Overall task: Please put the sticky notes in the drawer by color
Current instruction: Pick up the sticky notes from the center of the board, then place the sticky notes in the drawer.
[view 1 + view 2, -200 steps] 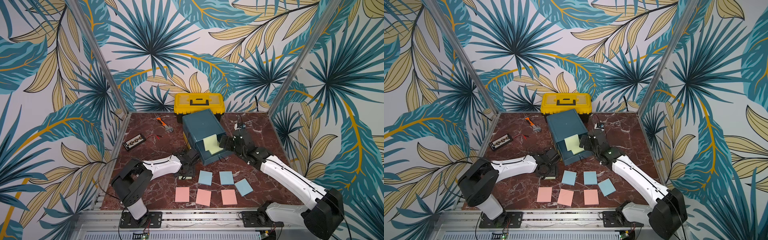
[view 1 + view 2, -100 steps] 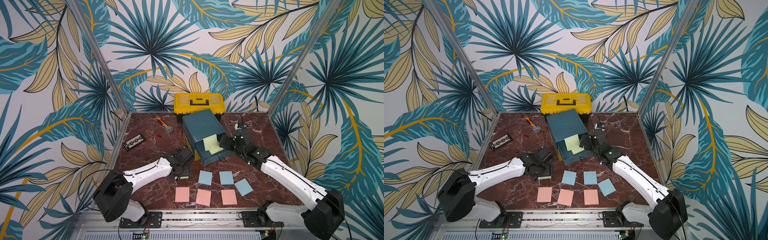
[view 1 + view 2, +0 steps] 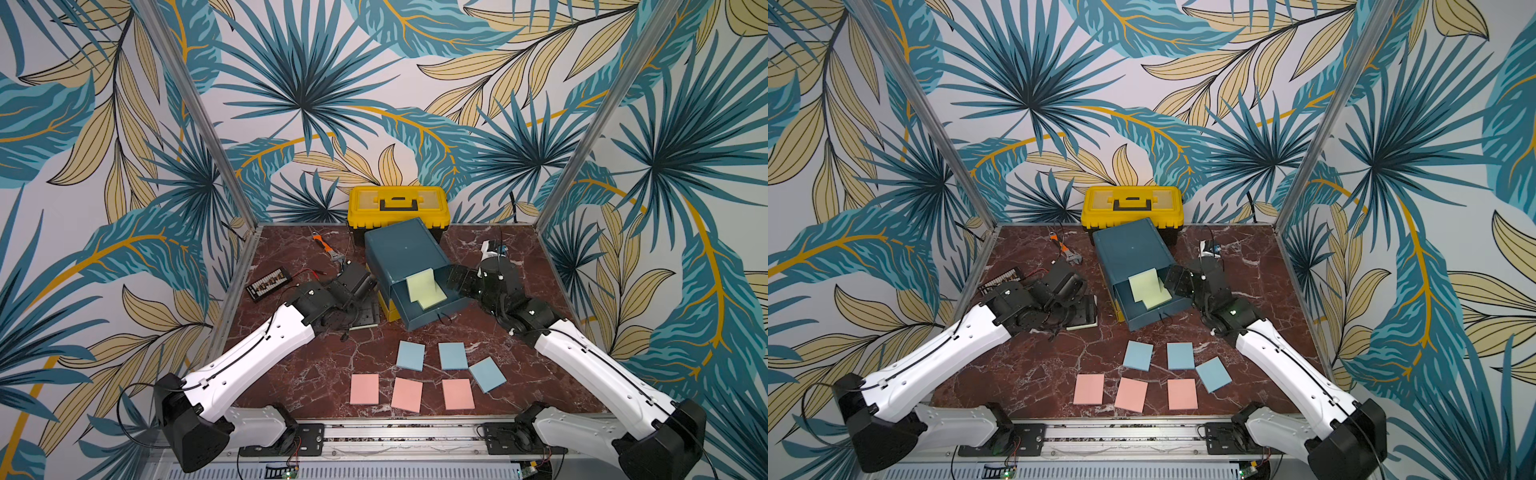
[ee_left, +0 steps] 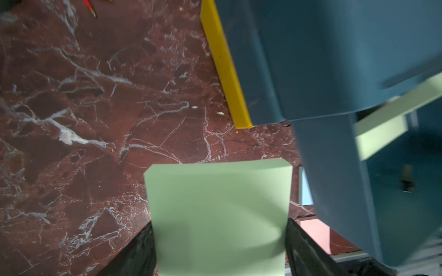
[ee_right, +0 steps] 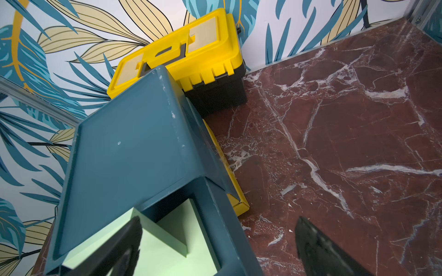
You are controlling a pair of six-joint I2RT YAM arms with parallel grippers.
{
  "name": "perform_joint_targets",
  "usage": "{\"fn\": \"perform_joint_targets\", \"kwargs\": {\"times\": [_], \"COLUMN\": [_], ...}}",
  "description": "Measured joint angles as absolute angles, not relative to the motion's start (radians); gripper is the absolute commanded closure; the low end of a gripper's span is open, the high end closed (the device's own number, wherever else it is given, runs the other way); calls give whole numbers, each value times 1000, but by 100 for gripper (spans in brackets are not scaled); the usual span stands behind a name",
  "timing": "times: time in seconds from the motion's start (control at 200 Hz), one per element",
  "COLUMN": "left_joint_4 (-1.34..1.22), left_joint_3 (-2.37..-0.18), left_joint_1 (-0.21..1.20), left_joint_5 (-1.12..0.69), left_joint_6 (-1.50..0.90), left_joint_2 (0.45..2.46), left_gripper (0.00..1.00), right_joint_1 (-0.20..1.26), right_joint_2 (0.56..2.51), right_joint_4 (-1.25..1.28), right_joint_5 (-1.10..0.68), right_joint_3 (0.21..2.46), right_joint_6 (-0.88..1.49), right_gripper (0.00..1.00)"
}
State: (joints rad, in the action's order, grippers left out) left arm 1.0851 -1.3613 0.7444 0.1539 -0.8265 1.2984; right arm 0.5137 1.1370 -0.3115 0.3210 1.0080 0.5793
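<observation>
As both top views show, two green pads (image 3: 422, 284) lie in the teal cabinet's (image 3: 401, 247) pulled-out top drawer (image 3: 436, 318), one partly over the other, while blue pads (image 3: 410, 355) and pink pads (image 3: 364, 388) lie in front. In the left wrist view, the left gripper (image 4: 218, 224) pinches a third green pad (image 4: 218, 205), whose near end is cut off. In the right wrist view, the right gripper (image 5: 218, 219) gapes wide and empty, with one finger over the drawer.

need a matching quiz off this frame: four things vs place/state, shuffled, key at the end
Things
1. left gripper
2. right gripper
3. pink pads
4. toolbox

Place or state
a. against the back wall
b. open, at the pulled-out drawer
c. row nearest the table's front edge
d. shut on a green pad

Pairs: 1-d, 2-b, 3-c, 4-a
</observation>
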Motion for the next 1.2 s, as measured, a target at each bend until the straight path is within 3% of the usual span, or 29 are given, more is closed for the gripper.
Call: {"fn": "perform_joint_targets", "kwargs": {"times": [0.391, 0.816, 1.202], "left_joint_4": [1119, 1101, 1088], "left_joint_3": [-1708, -1889, -1918], "left_joint_1": [755, 798, 822], "left_joint_5": [133, 87, 93], "left_joint_6": [-715, -648, -623], "left_joint_2": [1502, 1736, 1792], "left_gripper": [19, 19, 19], "right_joint_1": [489, 476, 470], "right_joint_2": [1062, 1012, 1004], "right_joint_4": [-342, -384, -393], "right_joint_5": [362, 374, 373], "right_joint_3": [970, 941, 919], "right_joint_6": [580, 580, 580], "right_gripper": [1, 1, 1]}}
